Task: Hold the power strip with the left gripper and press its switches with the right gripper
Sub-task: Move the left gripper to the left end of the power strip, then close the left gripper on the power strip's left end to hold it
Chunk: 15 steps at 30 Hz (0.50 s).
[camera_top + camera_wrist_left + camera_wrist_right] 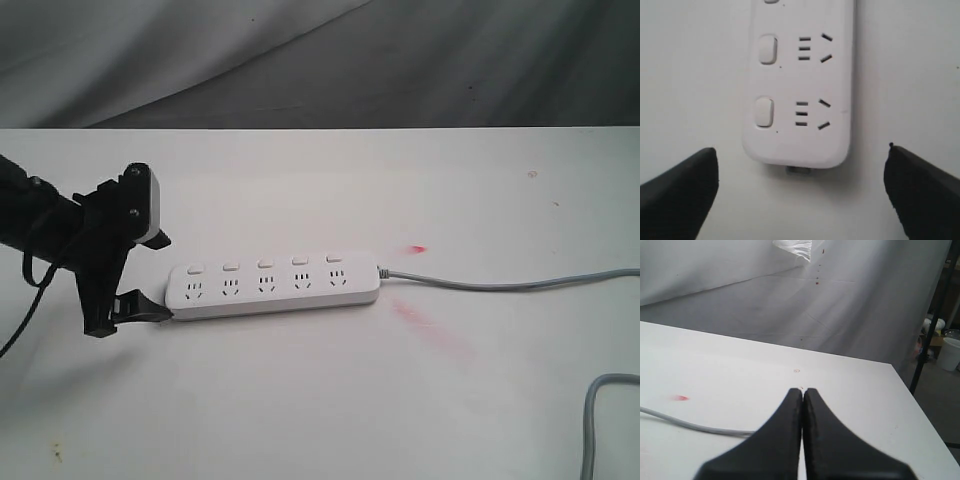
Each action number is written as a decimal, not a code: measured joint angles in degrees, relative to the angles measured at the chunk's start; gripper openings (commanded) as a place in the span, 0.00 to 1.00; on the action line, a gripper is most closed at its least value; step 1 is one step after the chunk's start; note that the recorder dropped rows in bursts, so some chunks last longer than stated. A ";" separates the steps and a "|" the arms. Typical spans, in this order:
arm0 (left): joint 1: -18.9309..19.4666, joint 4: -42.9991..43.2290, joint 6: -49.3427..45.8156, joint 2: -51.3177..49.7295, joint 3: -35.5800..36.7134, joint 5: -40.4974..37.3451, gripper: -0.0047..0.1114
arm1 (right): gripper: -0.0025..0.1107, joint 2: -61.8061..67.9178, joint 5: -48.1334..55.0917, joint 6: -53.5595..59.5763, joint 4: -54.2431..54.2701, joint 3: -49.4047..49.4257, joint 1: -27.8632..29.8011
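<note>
Power strip (272,287) not yet held: my left hand (162,277) spread just off its end; my right hand (803,392) pressed together, switches (264,264) untouched.

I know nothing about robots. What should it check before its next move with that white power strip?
1. Left gripper open wide enough: ok, jaws stand either side of the power strip's end.
2. Strip held: not ok, neither jaw touches it.
3. Switches facing up: ok.
4. Right gripper shut for pressing: ok.
5. Right gripper above the switches: not ok, its camera shows only the cord and table.
6. Switch positions: cannot tell.
</note>
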<state>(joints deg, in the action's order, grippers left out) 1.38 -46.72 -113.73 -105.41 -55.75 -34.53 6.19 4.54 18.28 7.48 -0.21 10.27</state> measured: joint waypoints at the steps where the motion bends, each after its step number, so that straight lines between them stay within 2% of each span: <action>1: 0.00 0.00 0.00 -0.65 -0.62 -0.10 0.77 | 0.02 0.00 0.00 0.00 0.00 0.00 0.00; 15: 0.00 0.00 1.93 -7.35 -6.26 -2.42 0.77 | 0.02 0.00 0.00 0.00 0.00 0.00 0.00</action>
<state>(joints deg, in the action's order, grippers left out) 1.38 -46.72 -111.79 -112.76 -62.01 -36.94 6.19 4.54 18.28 7.48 -0.21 10.27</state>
